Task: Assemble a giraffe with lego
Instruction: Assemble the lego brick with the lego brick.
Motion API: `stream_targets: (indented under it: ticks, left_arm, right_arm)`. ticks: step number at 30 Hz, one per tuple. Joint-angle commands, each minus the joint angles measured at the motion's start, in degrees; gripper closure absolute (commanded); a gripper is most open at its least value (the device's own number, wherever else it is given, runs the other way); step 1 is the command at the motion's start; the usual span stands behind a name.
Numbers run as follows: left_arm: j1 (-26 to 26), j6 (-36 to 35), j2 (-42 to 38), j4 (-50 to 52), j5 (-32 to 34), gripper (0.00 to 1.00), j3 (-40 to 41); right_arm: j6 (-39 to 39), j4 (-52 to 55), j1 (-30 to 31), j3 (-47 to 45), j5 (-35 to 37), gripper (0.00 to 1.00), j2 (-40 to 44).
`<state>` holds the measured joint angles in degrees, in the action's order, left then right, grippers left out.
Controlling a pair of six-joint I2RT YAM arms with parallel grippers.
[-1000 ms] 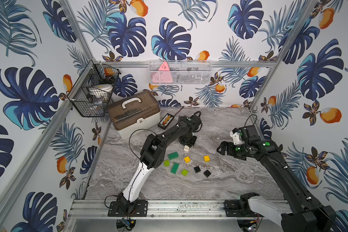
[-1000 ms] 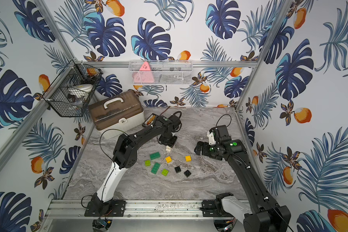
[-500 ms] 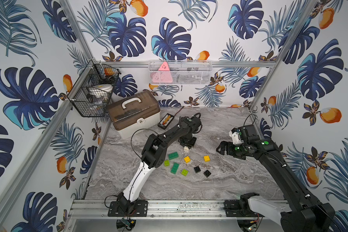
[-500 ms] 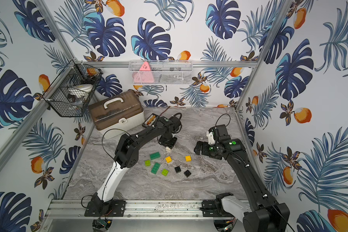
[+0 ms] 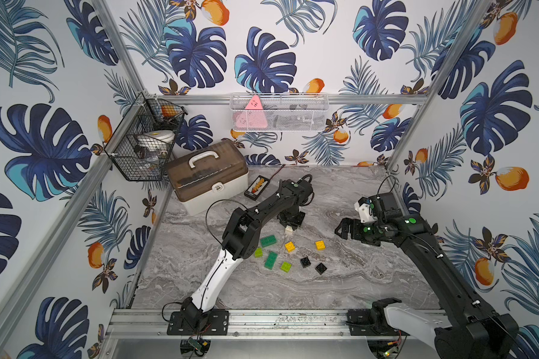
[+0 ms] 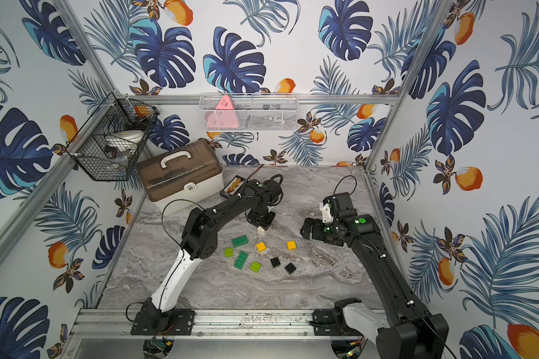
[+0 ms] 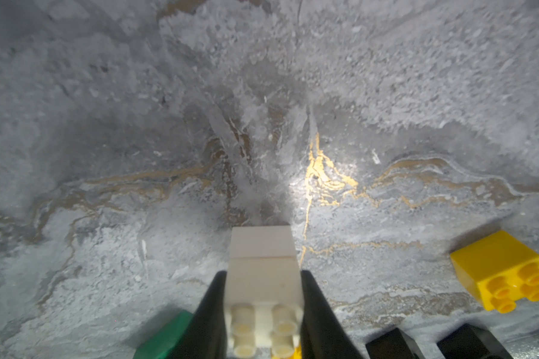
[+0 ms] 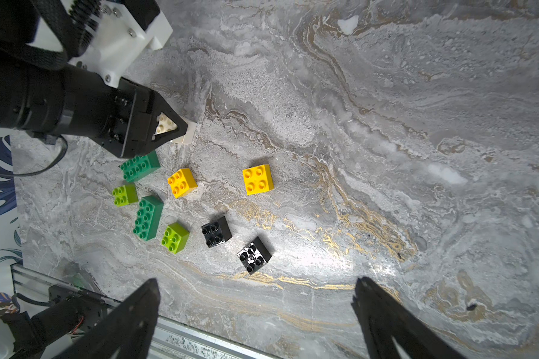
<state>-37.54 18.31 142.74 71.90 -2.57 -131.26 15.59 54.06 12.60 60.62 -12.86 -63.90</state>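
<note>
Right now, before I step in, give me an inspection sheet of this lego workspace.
Surface: grey marble tabletop, no spills seen.
Job's things: two joined white bricks held; yellow bricks, dark-green bricks, lime bricks and black bricks lie loose, unjoined.
Clutter: brown-lidded storage box and small abacus-like gadget at the back.
Grippers: left end effector shut on the white bricks; right end effector open, empty.
Cables: black cable loops, neither touching the bricks.
Surroundings: black wire basket and white mesh basket on the aluminium frame; leaf-print walls.
</note>
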Motion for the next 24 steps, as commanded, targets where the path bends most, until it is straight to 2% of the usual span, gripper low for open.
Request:
stream_targets:
  ticks: [1,17,24]
  left_arm:
    - [-0.5,-1.05,1.88,2.98,2.52,0.79,-0.1]
    - [-1.56,1.17,0.7,-0.35,2.61,0.79,3.93]
    - [-1.39,1.91,-0.38,-0.74,1.19,0.58,0.98]
  right_arm:
    - [-0.65,-0.68,0.03,0.07,0.43,0.0,0.19]
    - [-1.79,0.14,0.06,0.1,0.89,0.0,0.96]
    - [-2.15,0.62,0.06,0.94,0.82,0.0,0.68]
